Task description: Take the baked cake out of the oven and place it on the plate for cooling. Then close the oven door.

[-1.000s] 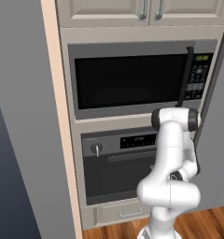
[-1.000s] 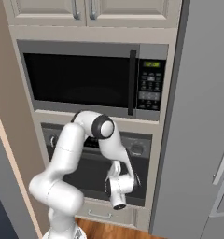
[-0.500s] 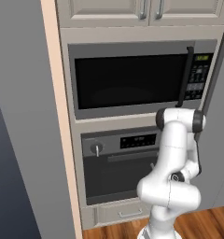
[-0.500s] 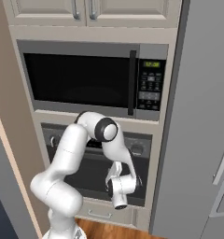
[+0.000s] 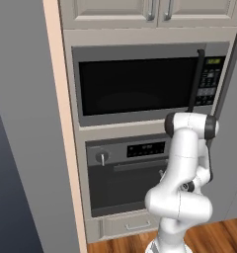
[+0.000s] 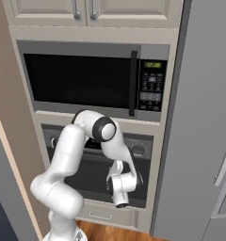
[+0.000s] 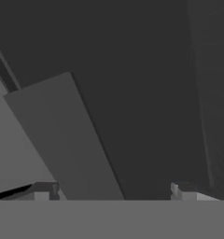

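The oven (image 5: 126,149) is built into the wall under the microwave, and its oven door (image 5: 115,190) is shut. A grey bar handle (image 5: 138,165) runs along the door's top. My gripper (image 6: 111,177) is right in front of the door, just under the handle. In the hand view the gripper (image 7: 114,192) is open. The handle (image 7: 67,135) crosses as a slanted grey band between the two fingertips (image 7: 184,191), against the dark glass (image 7: 146,93). The cake is hidden behind the shut door. The plate is out of view.
The black-windowed microwave (image 5: 135,84) sits above the oven, with cabinet doors (image 5: 150,12) over it. A tall grey panel (image 6: 204,117) stands right of the oven. A drawer (image 5: 130,225) lies below the door, above the wooden floor (image 5: 219,237).
The arm's elbow has swung a little to the right. The hand has edged closer to the oven door. The door stays shut.
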